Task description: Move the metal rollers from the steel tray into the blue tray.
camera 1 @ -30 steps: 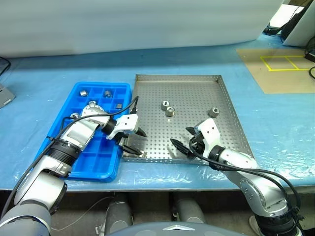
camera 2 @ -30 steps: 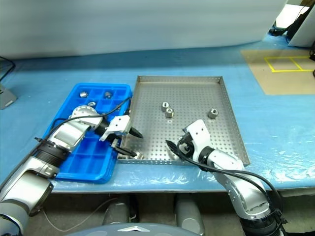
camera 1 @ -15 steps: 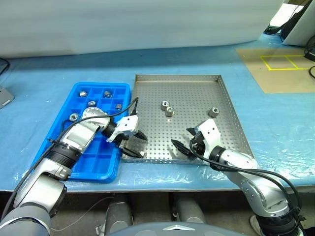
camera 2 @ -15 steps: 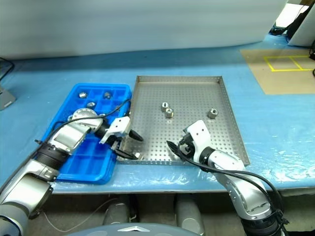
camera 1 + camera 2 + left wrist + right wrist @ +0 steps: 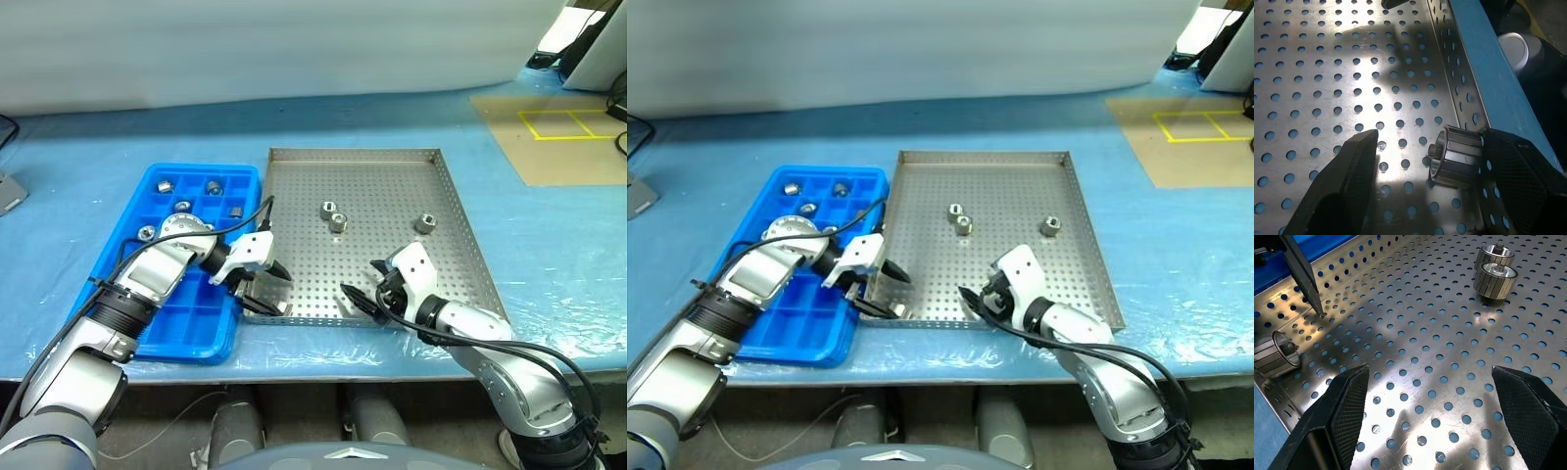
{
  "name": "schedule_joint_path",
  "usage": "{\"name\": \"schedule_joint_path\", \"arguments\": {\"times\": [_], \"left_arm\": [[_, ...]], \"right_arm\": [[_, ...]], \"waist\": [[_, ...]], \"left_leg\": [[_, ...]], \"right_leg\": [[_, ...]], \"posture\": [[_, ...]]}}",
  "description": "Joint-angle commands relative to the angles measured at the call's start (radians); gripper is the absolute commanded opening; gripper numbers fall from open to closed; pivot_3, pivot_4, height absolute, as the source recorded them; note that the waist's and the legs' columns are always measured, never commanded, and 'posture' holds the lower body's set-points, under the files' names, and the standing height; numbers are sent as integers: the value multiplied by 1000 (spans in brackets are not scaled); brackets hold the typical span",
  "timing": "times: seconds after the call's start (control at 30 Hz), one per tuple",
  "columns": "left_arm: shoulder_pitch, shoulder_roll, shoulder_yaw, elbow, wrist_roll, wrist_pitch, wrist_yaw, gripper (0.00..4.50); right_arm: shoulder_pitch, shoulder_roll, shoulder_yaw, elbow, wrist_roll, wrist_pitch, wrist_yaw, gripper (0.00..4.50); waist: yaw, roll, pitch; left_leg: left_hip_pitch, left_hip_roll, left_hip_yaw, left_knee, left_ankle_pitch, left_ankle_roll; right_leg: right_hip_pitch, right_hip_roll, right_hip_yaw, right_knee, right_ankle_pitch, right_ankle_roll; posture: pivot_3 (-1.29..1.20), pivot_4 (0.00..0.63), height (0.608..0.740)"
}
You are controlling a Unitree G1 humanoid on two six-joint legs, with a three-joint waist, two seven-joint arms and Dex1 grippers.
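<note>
Left eye view: the steel tray (image 5: 392, 166) lies on the blue tabletop (image 5: 549, 235) beside the blue tray (image 5: 147, 304), which holds several metal rollers (image 5: 214, 186) in its far compartments; three more rollers sit mid-tray, and the left end effector (image 5: 263, 290) and right end effector (image 5: 364, 284) hover over the near rim, both spread open and empty. Left wrist view: one roller (image 5: 1457, 156) lies against the tray's near rim between the open fingers (image 5: 1347, 171), right up against the right-hand one. Right wrist view: open fingers (image 5: 1347, 401) frame bare perforated floor, with that corner roller (image 5: 1276, 355) to one side.
</note>
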Motion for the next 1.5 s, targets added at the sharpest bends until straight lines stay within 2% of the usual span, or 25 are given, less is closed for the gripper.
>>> {"name": "schedule_joint_path", "arguments": {"times": [0.03,0.07,0.17,0.33,0.77,0.83,0.9,0.97,1.07,1.17,1.33,1.5], "left_arm": [[28,29,-29,61,62,-44,2,3639],[29,26,-26,70,64,-56,4,3639],[29,20,-26,82,58,-77,-6,3001],[42,27,-22,62,59,-68,2,1328],[86,51,-22,-5,37,-35,-19,1328],[45,20,14,57,66,-64,78,1328],[-94,-58,61,220,66,-103,171,1328],[-199,-105,81,326,55,-139,186,1328],[-244,-62,176,524,2,-293,141,1328],[-302,-111,226,560,-22,-319,183,1328],[-394,-255,274,595,-6,-307,365,1328],[-476,-386,292,627,-16,-289,456,1328]], "right_arm": [[0,-4,-6,-17,-3,-20,8,4159],[-1,-4,-7,-17,-3,-21,9,4159],[-6,-4,-9,-16,-3,-19,12,4159],[-11,-6,-10,-15,-3,-15,16,4159],[-12,-12,-9,-13,-5,-11,16,4159],[-9,-9,-10,-12,-3,-12,16,4159],[-8,-9,-9,-10,-2,-12,19,4159],[-8,-8,-5,-7,0,-14,23,4159],[-7,2,0,-5,7,-18,28,4159],[-10,10,7,-9,5,-19,24,4159],[-23,12,5,-5,2,-18,25,4159],[-18,24,-3,-14,10,-14,18,4159]], "waist": [[-1,0,0],[-1,0,0],[-1,1,-1],[-1,2,-1],[-26,4,-2],[-25,4,-3],[-18,4,-3],[-12,0,0],[-23,-2,0],[-17,-2,0],[35,-2,0],[38,-3,1]], "left_leg": [[0,0,0,0,0,0],[1,0,0,0,0,0],[2,0,0,0,0,0],[3,0,0,0,0,0],[4,0,0,0,0,0],[4,0,0,0,0,-1],[4,0,0,0,0,-1],[0,0,0,3,0,-1],[-2,-1,-2,6,0,0],[-3,-1,-2,3,-1,1],[-10,-1,1,4,-4,3],[-12,-1,1,9,-5,6]], "right_leg": [[0,0,0,0,0,0],[0,0,0,0,0,0],[1,0,1,1,-1,2],[2,0,1,1,-4,6],[2,0,1,1,-3,6],[2,0,1,1,-3,5],[2,0,1,1,-3,4],[2,0,-1,1,-4,7],[0,0,1,1,-3,8],[-2,0,1,0,2,1],[-2,-1,-4,-1,0,-1],[-2,-3,-4,-1,0,-1]], "posture": [[-421,150,740],[-419,150,740],[-419,150,740],[-412,150,740],[-415,150,740],[-415,150,740],[-408,150,740],[-408,150,740],[-400,150,740],[-398,150,740],[-403,150,740],[-419,150,740]]}}
